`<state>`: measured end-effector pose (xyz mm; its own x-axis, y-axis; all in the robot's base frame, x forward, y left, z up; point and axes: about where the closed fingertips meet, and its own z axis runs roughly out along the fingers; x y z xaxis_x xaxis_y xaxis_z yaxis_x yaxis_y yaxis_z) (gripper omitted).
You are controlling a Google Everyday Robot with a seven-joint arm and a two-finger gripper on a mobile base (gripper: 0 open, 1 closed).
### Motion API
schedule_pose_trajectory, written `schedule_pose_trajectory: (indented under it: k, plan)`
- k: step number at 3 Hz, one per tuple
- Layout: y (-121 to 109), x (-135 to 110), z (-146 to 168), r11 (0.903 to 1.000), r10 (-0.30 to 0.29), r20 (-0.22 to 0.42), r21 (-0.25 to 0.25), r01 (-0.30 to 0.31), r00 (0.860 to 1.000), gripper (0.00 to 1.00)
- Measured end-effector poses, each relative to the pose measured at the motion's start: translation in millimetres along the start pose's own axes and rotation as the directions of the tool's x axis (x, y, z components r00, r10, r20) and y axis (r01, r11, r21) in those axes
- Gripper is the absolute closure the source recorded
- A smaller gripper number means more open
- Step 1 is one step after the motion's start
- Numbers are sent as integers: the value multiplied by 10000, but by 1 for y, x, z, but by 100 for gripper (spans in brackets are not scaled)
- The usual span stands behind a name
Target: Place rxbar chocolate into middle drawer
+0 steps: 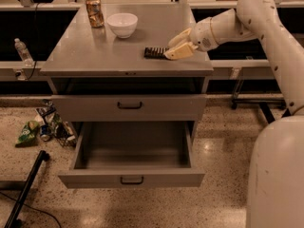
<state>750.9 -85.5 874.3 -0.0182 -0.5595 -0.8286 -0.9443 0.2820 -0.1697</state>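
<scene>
The rxbar chocolate [154, 52] lies flat on the grey cabinet top [95, 56], right of centre. My gripper [169, 48] is at the bar's right end, low over the top, with its pale fingers [178, 54] spread apart; the lower finger touches or nearly touches the bar's end. I cannot tell if the bar is between them. The middle drawer [131, 177] is pulled out below and its grey inside is bare. The drawer front one level higher [129, 106] is closed.
A white bowl [122, 24] and an orange drink can [94, 11] stand at the back left of the cabinet top. A plastic bottle [23, 52] stands on a ledge at left. Snack bags and litter [42, 127] lie on the floor left of the cabinet.
</scene>
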Motion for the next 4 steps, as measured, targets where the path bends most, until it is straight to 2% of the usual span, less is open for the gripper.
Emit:
schedule_pose_trajectory:
  k: [1,2,4]
  plan:
    - [-17,-5,8,9999,129,150,107,-131,9998,0]
    - [-29,-6,18,9995,274,208,165,-278,9994,0]
    - [-48,0,37,9997,126,449,180,-134,9989,0]
